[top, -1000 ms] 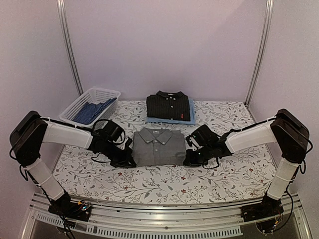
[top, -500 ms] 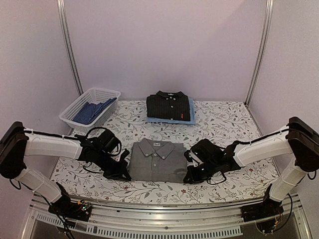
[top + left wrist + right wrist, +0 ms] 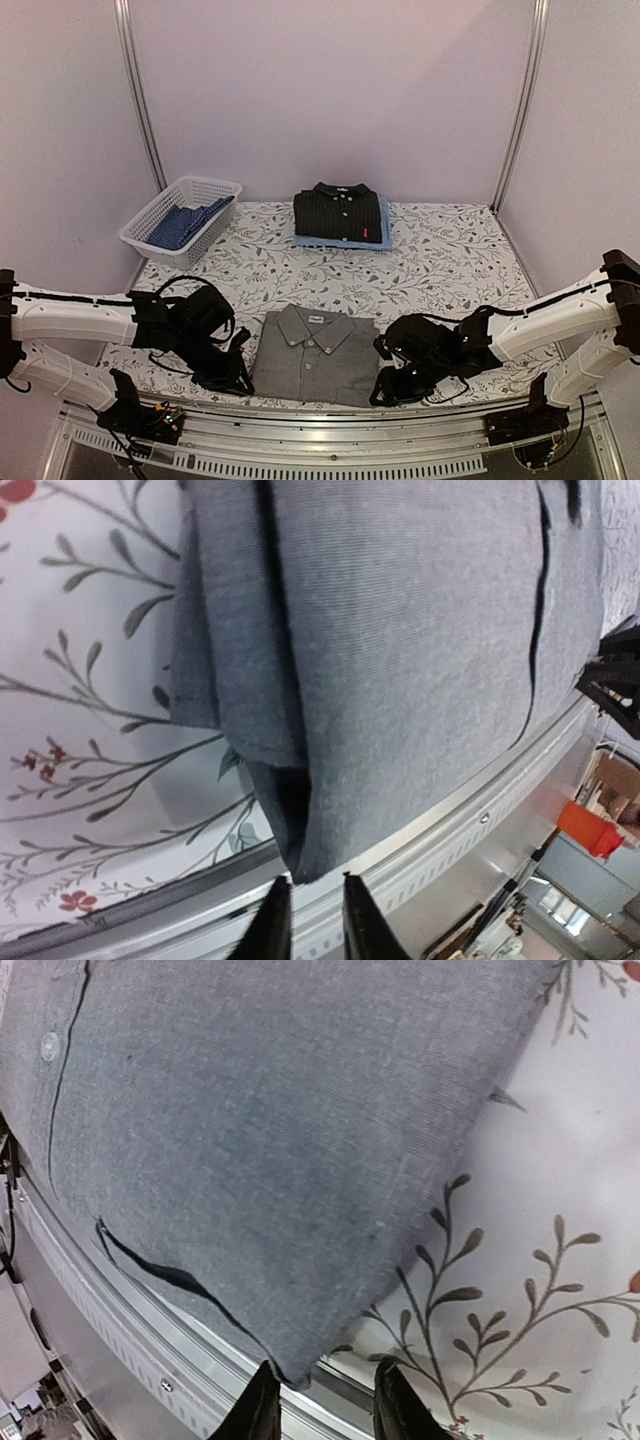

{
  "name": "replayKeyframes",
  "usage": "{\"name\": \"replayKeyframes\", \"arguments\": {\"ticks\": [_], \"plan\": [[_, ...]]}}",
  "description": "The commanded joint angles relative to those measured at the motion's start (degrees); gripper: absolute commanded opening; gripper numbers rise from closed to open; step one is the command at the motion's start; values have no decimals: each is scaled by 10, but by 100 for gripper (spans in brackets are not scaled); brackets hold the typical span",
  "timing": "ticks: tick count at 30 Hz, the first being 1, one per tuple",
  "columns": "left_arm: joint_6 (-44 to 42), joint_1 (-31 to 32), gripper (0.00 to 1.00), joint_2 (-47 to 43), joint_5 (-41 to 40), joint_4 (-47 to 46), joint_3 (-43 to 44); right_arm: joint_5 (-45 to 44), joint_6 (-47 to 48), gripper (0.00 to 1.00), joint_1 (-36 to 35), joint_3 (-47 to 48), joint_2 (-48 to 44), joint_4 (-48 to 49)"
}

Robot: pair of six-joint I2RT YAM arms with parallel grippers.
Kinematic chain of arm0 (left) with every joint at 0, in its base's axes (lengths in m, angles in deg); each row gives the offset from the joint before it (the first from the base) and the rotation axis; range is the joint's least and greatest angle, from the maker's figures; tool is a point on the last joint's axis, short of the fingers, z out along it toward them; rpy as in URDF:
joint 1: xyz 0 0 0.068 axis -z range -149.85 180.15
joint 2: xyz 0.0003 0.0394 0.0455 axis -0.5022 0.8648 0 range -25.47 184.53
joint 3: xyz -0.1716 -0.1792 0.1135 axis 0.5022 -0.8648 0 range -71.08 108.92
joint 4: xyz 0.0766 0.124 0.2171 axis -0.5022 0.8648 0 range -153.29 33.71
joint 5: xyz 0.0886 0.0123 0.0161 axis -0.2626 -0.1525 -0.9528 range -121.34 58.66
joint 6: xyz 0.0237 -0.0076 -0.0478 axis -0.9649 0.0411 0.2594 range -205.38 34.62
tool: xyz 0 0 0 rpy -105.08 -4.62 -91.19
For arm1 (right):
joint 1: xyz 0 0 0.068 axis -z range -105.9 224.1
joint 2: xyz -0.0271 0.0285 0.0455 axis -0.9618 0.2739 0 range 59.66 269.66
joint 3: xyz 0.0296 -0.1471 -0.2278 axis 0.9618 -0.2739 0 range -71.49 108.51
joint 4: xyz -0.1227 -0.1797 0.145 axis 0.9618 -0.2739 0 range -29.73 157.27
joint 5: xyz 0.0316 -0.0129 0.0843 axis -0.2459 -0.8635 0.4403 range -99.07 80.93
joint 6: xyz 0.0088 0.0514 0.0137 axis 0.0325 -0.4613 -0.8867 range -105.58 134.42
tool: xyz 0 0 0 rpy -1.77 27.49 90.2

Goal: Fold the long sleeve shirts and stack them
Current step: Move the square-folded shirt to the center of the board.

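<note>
Since the left gripper (image 3: 310, 925) and right gripper (image 3: 325, 1405) are both cracked open, nothing's gripped. Tips sit at the near corners of the folded grey shirt (image 3: 315, 350), right by the table (image 3: 450, 250) front edge. Further back, black shirt (image 3: 338, 212) sits on the light blue shirt (image 3: 385, 238).

Two matching robot arms. The left arm (image 3: 75, 318) and the right arm (image 3: 560, 318) each have smooth white tubular shells joined by bulky black joint housings. Thin black cables (image 3: 190, 285) loop around the wrists. The left gripper (image 3: 308, 920) and the right gripper (image 3: 320, 1405) have matte black tapered fingertips.
</note>
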Motion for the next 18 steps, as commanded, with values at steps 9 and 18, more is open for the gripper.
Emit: {"name": "replayKeyframes", "arguments": {"ticks": [9,18], "plan": [[-105,-18,66,-7,-126,155,178,-99,60,69,81,89,-78,-122],[-205,-159,85,59,-129,68,276,-128,137,94,213,128,-83,-52]]}}
